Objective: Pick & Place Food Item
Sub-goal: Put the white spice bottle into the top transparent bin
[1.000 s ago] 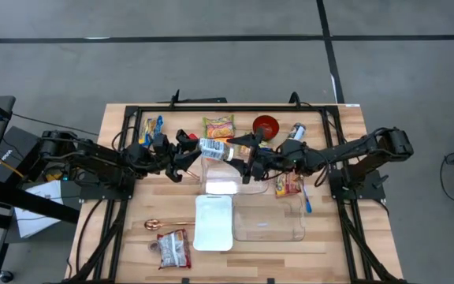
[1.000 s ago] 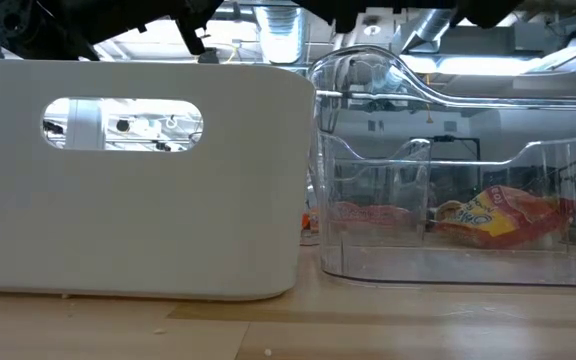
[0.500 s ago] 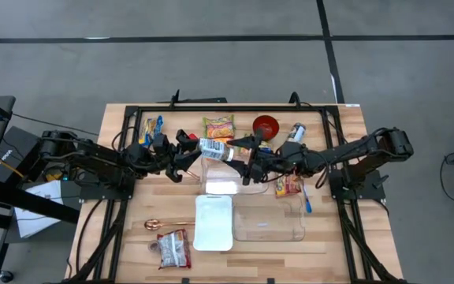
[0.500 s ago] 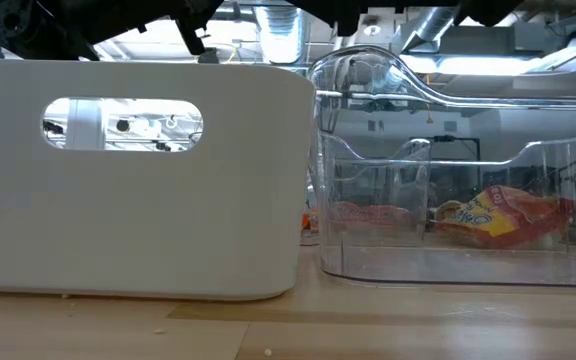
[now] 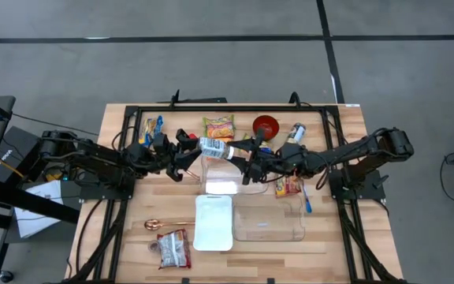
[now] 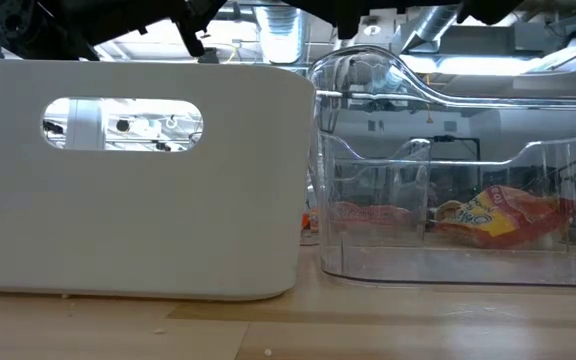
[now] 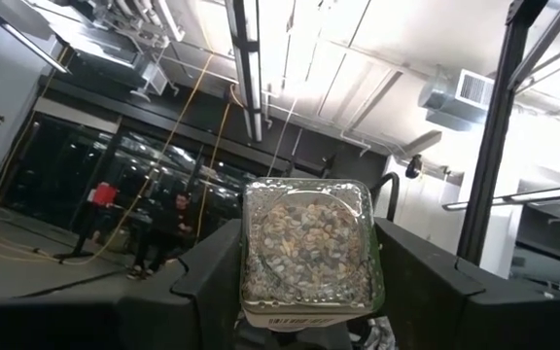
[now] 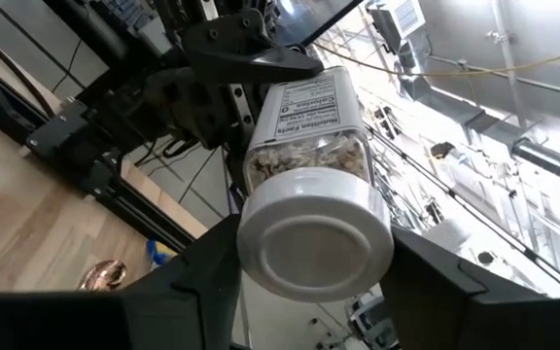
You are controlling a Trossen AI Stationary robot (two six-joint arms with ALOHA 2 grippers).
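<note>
The tabletop (image 5: 345, 237) carries a white bin (image 5: 213, 222) and a clear bin (image 5: 270, 219) side by side, below and nearer than both sets of fingers; the jar (image 5: 214, 148), clear plastic with a white lid and nuts or cereal inside, hangs in the air between the two; the left gripper (image 5: 191, 150) pinches its base end; the right gripper (image 5: 239, 162) is around the lid end, whether touching or not isn't clear. Judged: rigid, moderately light, smooth and slippery; grip the flat sides near the lid, squarely.
</note>
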